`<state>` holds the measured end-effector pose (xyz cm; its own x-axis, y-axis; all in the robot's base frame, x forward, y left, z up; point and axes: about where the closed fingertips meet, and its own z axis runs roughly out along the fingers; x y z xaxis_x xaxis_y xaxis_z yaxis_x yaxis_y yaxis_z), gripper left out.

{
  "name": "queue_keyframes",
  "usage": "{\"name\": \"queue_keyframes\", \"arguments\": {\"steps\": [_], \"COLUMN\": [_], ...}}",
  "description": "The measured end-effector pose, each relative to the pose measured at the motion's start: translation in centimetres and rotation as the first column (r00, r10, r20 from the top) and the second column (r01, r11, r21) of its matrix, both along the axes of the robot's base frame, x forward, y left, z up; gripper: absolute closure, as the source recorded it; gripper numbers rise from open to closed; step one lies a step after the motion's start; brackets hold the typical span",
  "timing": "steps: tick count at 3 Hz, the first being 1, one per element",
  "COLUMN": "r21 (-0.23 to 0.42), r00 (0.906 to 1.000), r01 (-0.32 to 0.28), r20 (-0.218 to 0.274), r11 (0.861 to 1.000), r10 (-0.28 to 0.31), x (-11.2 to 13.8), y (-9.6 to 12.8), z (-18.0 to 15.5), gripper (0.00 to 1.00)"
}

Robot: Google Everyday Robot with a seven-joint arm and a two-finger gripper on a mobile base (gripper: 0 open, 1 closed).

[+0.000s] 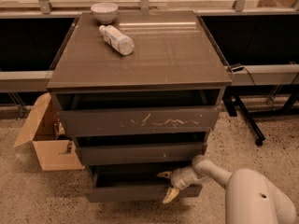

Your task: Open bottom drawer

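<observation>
A dark grey-brown cabinet (140,55) with three drawers stands on a speckled floor. The plain, handleless bottom drawer (126,192) sits pulled partly out, its dark opening showing above the front. At its right end is the robot's pale two-finger gripper (167,186), fingers spread wide, one over the opening and one across the drawer front. The top drawer front (138,121) bears white scratches. On the cabinet top lie a small white bowl (104,11) and a clear plastic bottle (117,39) on its side, label unreadable. An open cardboard box (49,148) sits to the left.

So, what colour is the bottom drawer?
Bottom drawer: dark grey-brown, camera view; claw at its right.
</observation>
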<state>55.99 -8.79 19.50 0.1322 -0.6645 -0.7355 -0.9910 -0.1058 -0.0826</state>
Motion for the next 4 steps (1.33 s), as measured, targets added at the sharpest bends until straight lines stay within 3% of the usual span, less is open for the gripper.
{"name": "queue_keyframes", "arguments": {"steps": [3, 4], "r21": [-0.016, 0.011], "r00": [0.9931, 0.9867], "r01": [-0.074, -0.088], "r20": [-0.092, -0.136], "r11": [0.997, 0.996], "r10": [0.072, 0.088], "x": [-6.3, -8.2], "y": [1.2, 1.1], "z": [-0.3, -1.0], "gripper": [0.0, 0.18]}}
